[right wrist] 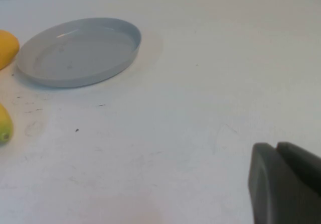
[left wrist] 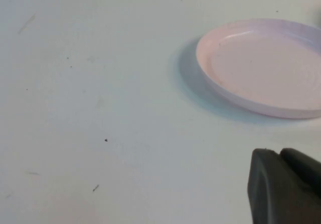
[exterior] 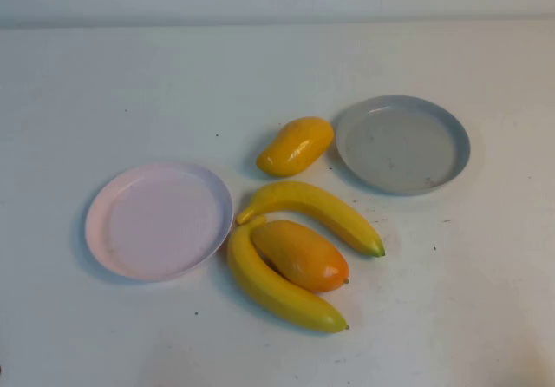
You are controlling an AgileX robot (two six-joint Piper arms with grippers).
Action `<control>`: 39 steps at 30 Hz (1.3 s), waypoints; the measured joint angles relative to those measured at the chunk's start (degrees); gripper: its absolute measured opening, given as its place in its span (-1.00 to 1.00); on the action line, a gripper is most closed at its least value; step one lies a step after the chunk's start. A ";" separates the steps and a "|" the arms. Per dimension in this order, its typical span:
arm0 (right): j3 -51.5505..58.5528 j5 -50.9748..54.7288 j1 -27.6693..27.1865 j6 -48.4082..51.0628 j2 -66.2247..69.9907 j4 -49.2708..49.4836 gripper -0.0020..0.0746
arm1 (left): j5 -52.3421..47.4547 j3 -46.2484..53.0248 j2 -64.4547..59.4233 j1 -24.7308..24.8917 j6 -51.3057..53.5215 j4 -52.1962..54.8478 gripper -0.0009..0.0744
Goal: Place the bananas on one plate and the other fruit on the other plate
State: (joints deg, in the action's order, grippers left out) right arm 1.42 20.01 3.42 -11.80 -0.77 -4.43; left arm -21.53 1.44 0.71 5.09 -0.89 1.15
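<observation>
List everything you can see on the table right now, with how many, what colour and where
Bananas: two, yellow; one mid-table, one nearer the robot, curving around the orange mango.
Mangoes: two; yellow left of the grey plate, orange between the bananas.
Pink plate: one, on the left, nothing on it.
Grey plate: one, grey-blue, on the right, nothing on it.
Table: one, white.
Left gripper: dark, above bare table near the pink plate.
Right gripper: dark, above bare table near the grey plate.

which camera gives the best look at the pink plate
The left wrist view: the pink plate fills its upper right part, close up, rim clear, though one edge is cut off. The high view shows the whole plate, smaller. The right wrist view misses it. Left pincer and right pincer sit at their frame corners.
</observation>
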 joint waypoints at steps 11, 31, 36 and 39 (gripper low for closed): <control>0.00 0.00 0.00 0.00 0.00 0.00 -0.99 | 0.00 0.00 0.00 0.00 0.00 0.00 -0.99; 0.00 0.00 0.00 0.00 0.00 0.00 -0.99 | 6.49 0.00 0.00 0.00 -0.58 -23.18 -0.99; 0.00 0.00 0.00 0.00 0.00 0.00 -0.99 | 9.41 0.00 0.00 0.00 -1.58 -30.49 -0.99; 0.00 0.00 0.00 0.00 0.00 0.00 -0.99 | 10.77 0.00 0.00 0.00 -1.97 -33.13 -0.99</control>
State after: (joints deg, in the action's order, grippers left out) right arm 1.42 20.01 3.42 -11.80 -0.77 -4.43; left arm -10.76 1.44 0.71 5.09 -2.85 -31.98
